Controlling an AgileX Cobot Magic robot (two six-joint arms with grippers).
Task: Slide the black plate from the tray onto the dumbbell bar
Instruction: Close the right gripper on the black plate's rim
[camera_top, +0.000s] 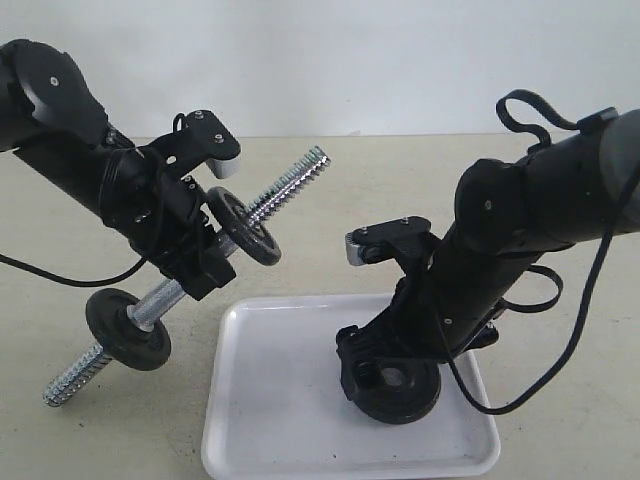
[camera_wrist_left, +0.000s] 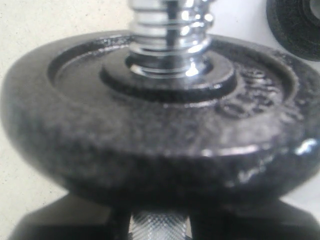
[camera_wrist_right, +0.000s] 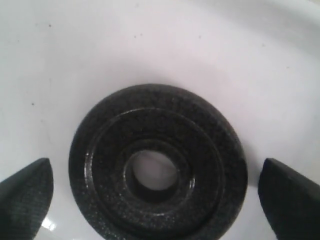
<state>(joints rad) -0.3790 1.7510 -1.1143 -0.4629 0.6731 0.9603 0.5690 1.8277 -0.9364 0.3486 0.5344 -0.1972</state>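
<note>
Speckled beige tabletop (plain white wall behind)

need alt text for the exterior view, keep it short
The left gripper holds the bar at a slant, with two black discs threaded on it. The right gripper reaches down into the white tray, jaws open either side of the black plate lying there, not yet gripping it.

Plate lies in tray, right of bar.
</note>
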